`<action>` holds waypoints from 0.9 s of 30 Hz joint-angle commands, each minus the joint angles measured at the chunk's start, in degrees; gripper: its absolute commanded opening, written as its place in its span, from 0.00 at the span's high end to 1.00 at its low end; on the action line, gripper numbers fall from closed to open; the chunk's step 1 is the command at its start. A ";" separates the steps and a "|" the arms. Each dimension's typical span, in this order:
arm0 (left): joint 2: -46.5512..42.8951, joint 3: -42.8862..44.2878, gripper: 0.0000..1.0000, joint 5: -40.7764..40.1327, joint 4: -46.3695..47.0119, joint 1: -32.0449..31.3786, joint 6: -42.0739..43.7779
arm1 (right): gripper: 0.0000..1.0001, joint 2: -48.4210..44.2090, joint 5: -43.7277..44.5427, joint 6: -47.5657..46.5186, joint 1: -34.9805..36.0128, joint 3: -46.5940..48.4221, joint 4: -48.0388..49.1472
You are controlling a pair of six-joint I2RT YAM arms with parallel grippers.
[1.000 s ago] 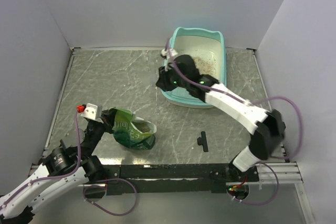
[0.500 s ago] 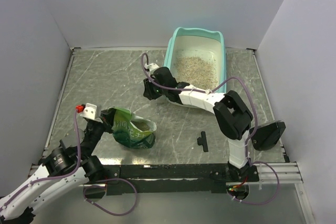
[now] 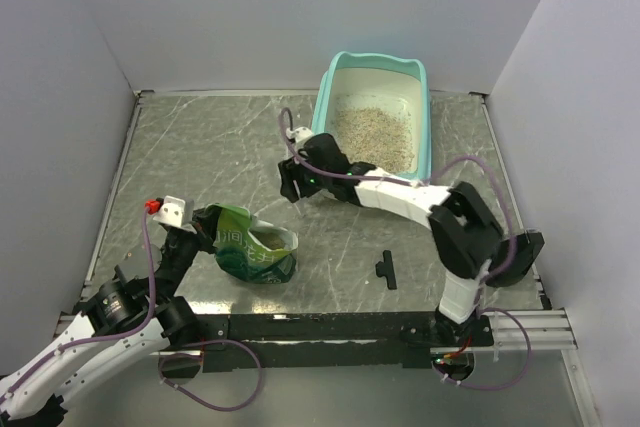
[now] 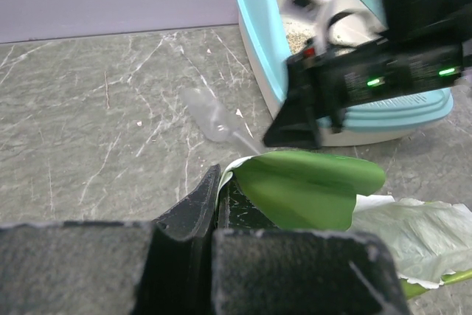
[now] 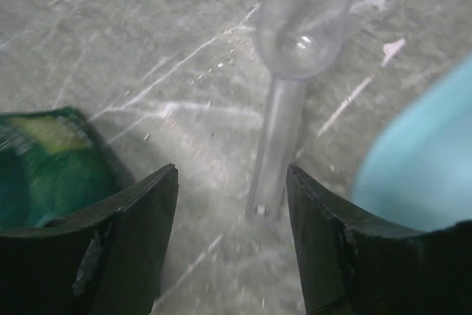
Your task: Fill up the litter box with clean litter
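The left gripper is pinched tight on the green pouch. Farther out, the right gripper has its fingers apart over the clear scoop, which lies flat. I think letting go of the scoop is the step, so next it must move away. At the back, just right of centre, the litter box runs long-ways away from the arms, tall end farthest, with clean litter inside.

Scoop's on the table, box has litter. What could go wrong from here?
1. The clear scoop lies loose on the table right under the open right gripper, close beside the litter box. It is hard to see, so the arm may knock it away.
2. The left gripper pinches only an edge of the pouch, which stands upright with its mouth open. A tug may spill its contents.
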 commanded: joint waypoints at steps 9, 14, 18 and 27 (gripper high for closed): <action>-0.84 2.28 0.99 1.13 1.81 1.08 0.38 | 0.22 -38.99 3.64 -9.76 0.59 -12.38 -11.79; -0.67 2.37 0.99 1.58 1.54 1.43 0.11 | 0.13 -52.08 -1.89 -15.74 1.30 -20.90 -12.35; -0.40 2.55 0.99 2.36 1.28 1.60 0.02 | 0.06 -59.32 -12.88 -16.46 1.82 -27.15 -10.05; -0.76 2.55 0.99 2.81 1.37 1.78 -0.06 | 0.01 -59.69 -20.26 -8.65 6.92 -36.73 4.43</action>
